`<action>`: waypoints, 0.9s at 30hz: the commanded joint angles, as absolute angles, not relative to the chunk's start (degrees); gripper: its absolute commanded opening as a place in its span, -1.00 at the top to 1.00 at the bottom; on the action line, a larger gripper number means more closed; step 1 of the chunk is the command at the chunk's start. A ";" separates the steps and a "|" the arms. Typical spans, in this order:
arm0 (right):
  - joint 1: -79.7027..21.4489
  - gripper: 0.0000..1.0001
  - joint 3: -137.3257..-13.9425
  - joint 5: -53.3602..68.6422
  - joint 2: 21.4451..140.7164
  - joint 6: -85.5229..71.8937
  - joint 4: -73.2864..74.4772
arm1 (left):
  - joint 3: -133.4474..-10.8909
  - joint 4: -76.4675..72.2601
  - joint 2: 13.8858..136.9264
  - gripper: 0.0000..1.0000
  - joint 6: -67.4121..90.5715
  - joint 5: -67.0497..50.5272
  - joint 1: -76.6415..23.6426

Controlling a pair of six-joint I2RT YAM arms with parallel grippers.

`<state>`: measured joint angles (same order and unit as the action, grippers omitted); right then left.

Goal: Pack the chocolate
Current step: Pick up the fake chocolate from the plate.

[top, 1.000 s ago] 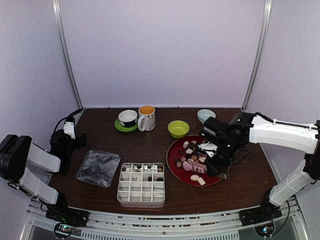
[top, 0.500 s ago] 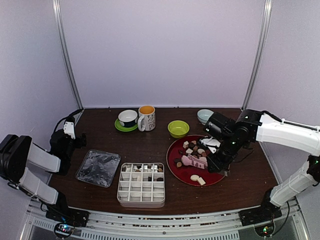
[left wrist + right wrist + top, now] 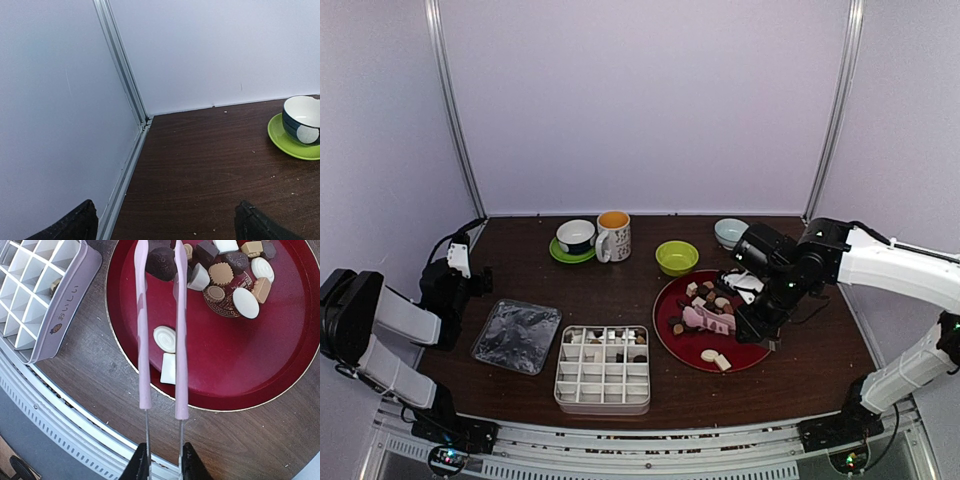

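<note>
Several chocolate pieces (image 3: 710, 297), dark brown, tan and cream-white, lie on a red plate (image 3: 670, 335). In the right wrist view they are heaped at the plate's (image 3: 250, 355) far side (image 3: 235, 275); two white pieces (image 3: 166, 352) lie apart near the rim. My right gripper (image 3: 752, 330) (image 3: 163, 462) is shut on pink tongs (image 3: 708, 322) (image 3: 180, 340). A dark brown chocolate (image 3: 161, 262) sits between the tong tips. The white grid box (image 3: 603, 370) (image 3: 35, 295) holds a few pieces in its far cells. My left gripper (image 3: 470, 275) (image 3: 167, 225) is open and empty at the far left.
A clear plastic lid (image 3: 517, 335) lies left of the box. At the back stand a blue cup on a green saucer (image 3: 576, 238) (image 3: 302, 120), a mug (image 3: 614, 235), a green bowl (image 3: 677, 257) and a pale bowl (image 3: 730, 231). A metal rail (image 3: 75, 430) runs along the near edge.
My right arm has drawn back and to the right, and the tongs have shifted slightly toward the plate's far side. The left arm has not moved.
</note>
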<state>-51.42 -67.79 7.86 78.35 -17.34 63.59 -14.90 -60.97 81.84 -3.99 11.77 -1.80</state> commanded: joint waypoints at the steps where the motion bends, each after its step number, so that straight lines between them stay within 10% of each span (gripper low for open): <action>1: -51.73 0.59 -67.32 7.56 76.46 -18.17 62.94 | -15.82 -62.56 81.82 -0.96 -3.95 12.09 -1.31; 27: -51.75 0.60 -69.29 11.86 77.57 -18.31 56.84 | -15.82 -62.52 81.77 -0.96 -3.90 12.02 -1.32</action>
